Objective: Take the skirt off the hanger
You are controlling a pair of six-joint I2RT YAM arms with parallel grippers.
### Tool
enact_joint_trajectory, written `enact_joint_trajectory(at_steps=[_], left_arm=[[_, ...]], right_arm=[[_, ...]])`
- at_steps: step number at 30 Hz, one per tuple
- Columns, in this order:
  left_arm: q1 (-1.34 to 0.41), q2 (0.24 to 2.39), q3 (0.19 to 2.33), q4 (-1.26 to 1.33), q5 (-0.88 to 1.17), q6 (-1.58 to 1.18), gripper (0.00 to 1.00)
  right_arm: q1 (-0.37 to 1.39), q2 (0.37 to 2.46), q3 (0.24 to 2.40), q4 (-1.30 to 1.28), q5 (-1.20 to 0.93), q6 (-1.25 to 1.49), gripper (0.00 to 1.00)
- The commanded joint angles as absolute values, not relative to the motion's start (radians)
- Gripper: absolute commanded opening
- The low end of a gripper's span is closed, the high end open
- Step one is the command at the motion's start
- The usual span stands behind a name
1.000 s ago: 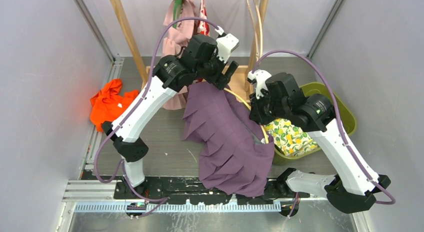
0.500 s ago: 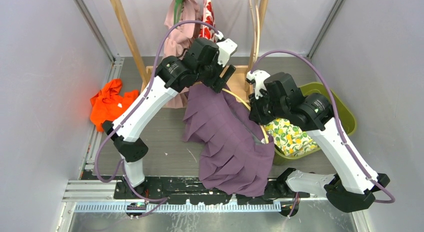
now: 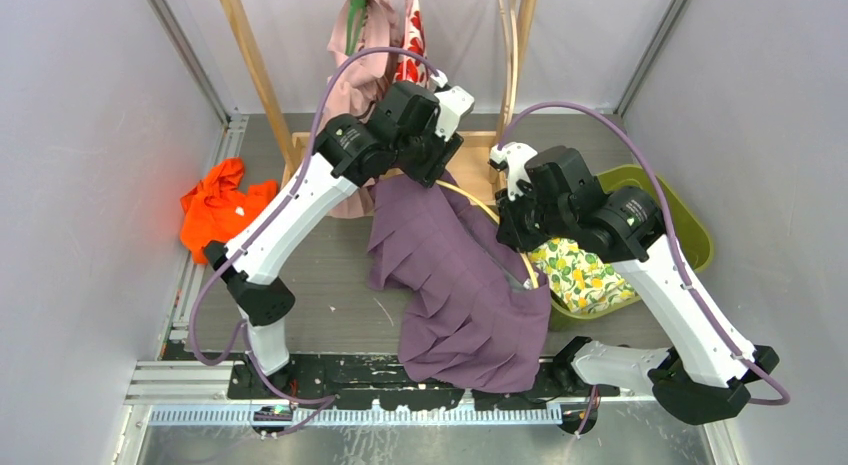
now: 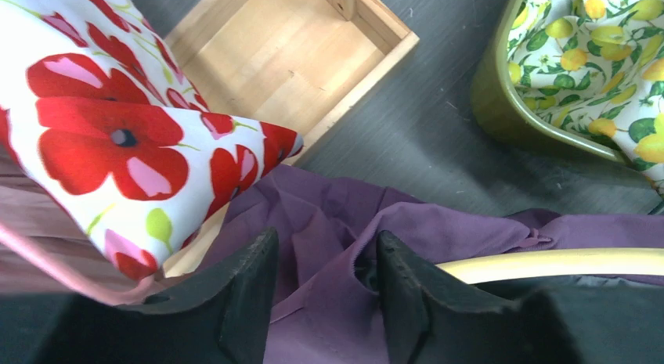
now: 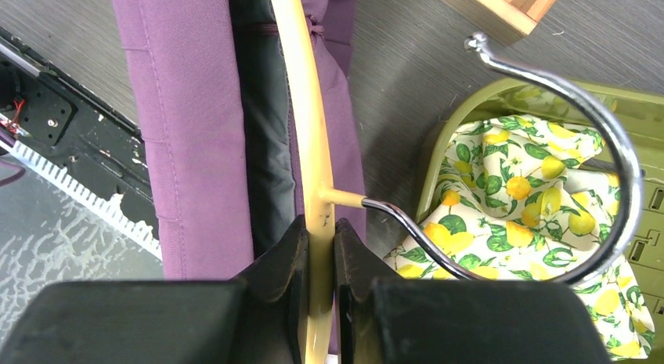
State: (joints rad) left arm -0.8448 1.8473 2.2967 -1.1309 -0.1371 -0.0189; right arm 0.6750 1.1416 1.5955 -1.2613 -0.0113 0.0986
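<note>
The purple pleated skirt (image 3: 450,285) hangs on a cream hanger (image 3: 470,197) and drapes down toward the arm bases. My right gripper (image 5: 319,231) is shut on the hanger's bar (image 5: 301,106) just below its metal hook (image 5: 595,121); from above it (image 3: 512,220) sits at the skirt's right edge. My left gripper (image 4: 327,254) is at the skirt's top end (image 3: 435,165). Its jaws stand apart, one on each side of a raised fold of the purple waistband (image 4: 438,231). The hanger's end (image 4: 548,262) shows just right of the right finger.
A green bin (image 3: 690,220) holding lemon-print cloth (image 3: 585,275) stands right of the skirt. An orange garment (image 3: 220,210) lies at the left wall. The wooden rack (image 3: 250,65) with its base tray (image 4: 290,59) carries a poppy-print garment (image 4: 102,137) and a pink one (image 3: 360,65).
My left gripper has come down and left onto the skirt's top edge, and its jaws have narrowed. The skirt's top has shifted slightly. The right gripper keeps its hold.
</note>
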Motion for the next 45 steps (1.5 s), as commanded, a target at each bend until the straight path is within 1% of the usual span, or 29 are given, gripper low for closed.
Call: enact_joint_trajectory(at_steps=[1, 5, 6, 8, 11, 13, 16, 18, 21, 24, 30, 36, 37, 40, 45], left_arm=[[-0.830, 1.812, 2.280, -1.188, -0.100, -0.008, 0.40], [-0.819, 1.807, 2.269, -1.190, -0.057, -0.010, 0.05], [-0.815, 1.803, 2.266, -1.190, -0.044, -0.010, 0.00], [-0.803, 1.795, 2.252, -1.188, -0.017, -0.008, 0.00], [-0.756, 1.789, 2.223, -1.208, -0.040, -0.006, 0.00], [-0.688, 1.775, 2.161, -1.200, -0.037, -0.008, 0.00], [-0.554, 1.725, 2.021, -1.117, 0.009, -0.007, 0.00], [-0.485, 1.691, 1.941, -1.055, -0.014, 0.018, 0.00], [-0.389, 1.684, 1.899, -1.038, -0.046, 0.064, 0.00], [-0.318, 1.672, 1.875, -1.033, -0.029, 0.072, 0.00], [-0.303, 1.641, 1.822, -1.021, -0.036, 0.086, 0.00], [-0.289, 1.646, 1.759, -0.991, -0.004, 0.083, 0.00], [-0.288, 1.649, 1.754, -0.990, 0.000, 0.081, 0.00], [-0.288, 1.646, 1.733, -0.981, -0.005, 0.089, 0.00], [-0.280, 1.626, 1.716, -0.979, 0.007, 0.080, 0.00]], right_arm=[[0.675, 1.113, 1.653, -1.154, 0.000, 0.111, 0.01], [0.676, 1.111, 1.651, -1.155, 0.006, 0.112, 0.01], [0.676, 1.111, 1.650, -1.154, 0.009, 0.112, 0.01], [0.676, 1.109, 1.650, -1.151, 0.012, 0.112, 0.01], [0.676, 1.109, 1.649, -1.146, 0.015, 0.109, 0.01], [0.676, 1.105, 1.641, -1.144, 0.018, 0.110, 0.01], [0.675, 1.102, 1.636, -1.156, 0.027, 0.105, 0.01], [0.676, 1.095, 1.641, -1.172, 0.036, 0.100, 0.01], [0.676, 1.082, 1.646, -1.192, 0.063, 0.090, 0.01], [0.676, 1.065, 1.640, -1.197, 0.092, 0.086, 0.02], [0.677, 1.052, 1.657, -1.176, 0.165, 0.090, 0.02], [0.676, 0.994, 1.705, -1.168, 0.303, 0.083, 0.02], [0.676, 0.980, 1.709, -1.151, 0.369, 0.084, 0.02], [0.676, 0.923, 1.720, -1.060, 0.481, 0.091, 0.02], [0.676, 0.885, 1.741, -0.940, 0.601, 0.011, 0.04]])
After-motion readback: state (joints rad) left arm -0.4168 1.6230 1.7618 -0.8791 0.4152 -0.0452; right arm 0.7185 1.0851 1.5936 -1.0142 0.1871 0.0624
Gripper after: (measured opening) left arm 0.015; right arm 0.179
